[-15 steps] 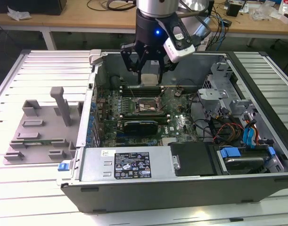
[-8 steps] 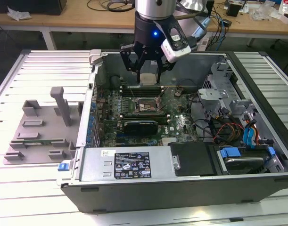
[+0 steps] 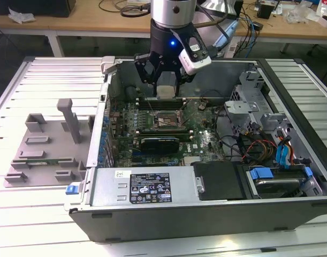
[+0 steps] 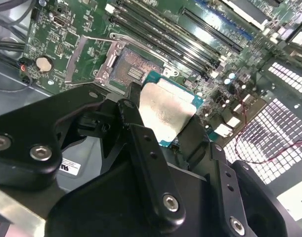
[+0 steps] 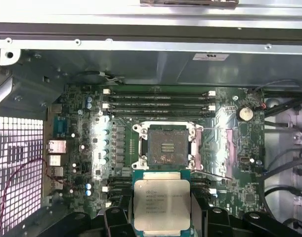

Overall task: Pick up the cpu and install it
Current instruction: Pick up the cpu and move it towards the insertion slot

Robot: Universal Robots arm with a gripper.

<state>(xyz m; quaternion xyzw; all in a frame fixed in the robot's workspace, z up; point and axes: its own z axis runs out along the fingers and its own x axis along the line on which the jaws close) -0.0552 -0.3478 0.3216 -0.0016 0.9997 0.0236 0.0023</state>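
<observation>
My gripper [image 3: 166,90] hangs over the open computer case, shut on the cpu [image 3: 166,91], a small flat square chip with a silvery top and green edge. Both wrist views show the cpu [image 5: 160,202] [image 4: 165,114] pinched between the black fingers [image 4: 141,143]. It floats above the motherboard, close to the open socket [image 5: 166,146] [image 4: 132,70] [image 3: 164,119], whose metal bracket [image 4: 91,59] is flipped open. The socket's contact field is bare.
Memory slots [image 5: 158,101] run beside the socket. A black expansion card [image 3: 160,143] stands in the board. The case walls [image 3: 99,128] surround the work area, with the power supply [image 3: 147,187] in front and drive cages [image 3: 281,155] at the exterior view's right. A grey tray [image 3: 45,144] lies outside.
</observation>
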